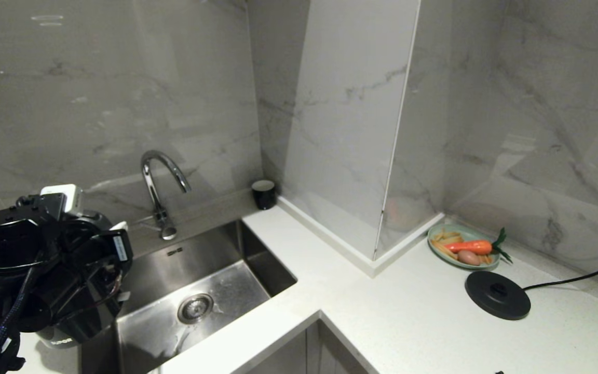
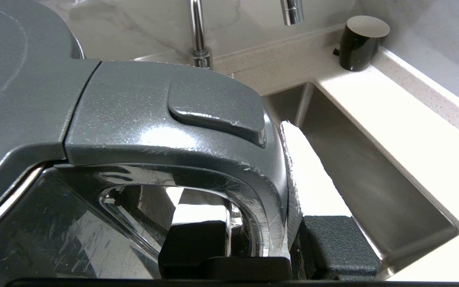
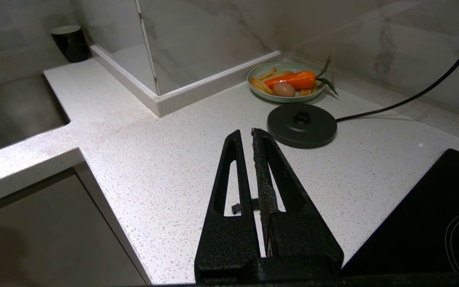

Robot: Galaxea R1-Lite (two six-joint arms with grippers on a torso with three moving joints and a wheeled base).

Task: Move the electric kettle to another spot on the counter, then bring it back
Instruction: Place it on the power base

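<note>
The glossy black electric kettle (image 1: 89,319) is at the far left of the head view, on the strip of counter left of the sink, mostly hidden behind my left arm (image 1: 44,244). In the left wrist view its grey lid and loop handle (image 2: 142,119) fill the picture. My left gripper (image 2: 269,223) is shut on the handle, with one finger inside the loop and the other outside. Whether the kettle's bottom touches the counter (image 1: 408,311) I cannot tell. My right gripper (image 3: 245,133) hangs shut and empty over the white counter (image 3: 165,159).
The steel sink (image 1: 249,259) and faucet (image 1: 159,187) lie just right of the kettle. A black cup (image 1: 263,194) stands at the back corner. The corded base disc (image 1: 497,294) sits bare by a green plate (image 1: 432,236) of carrot and food. A black hob (image 3: 432,223) is at the right.
</note>
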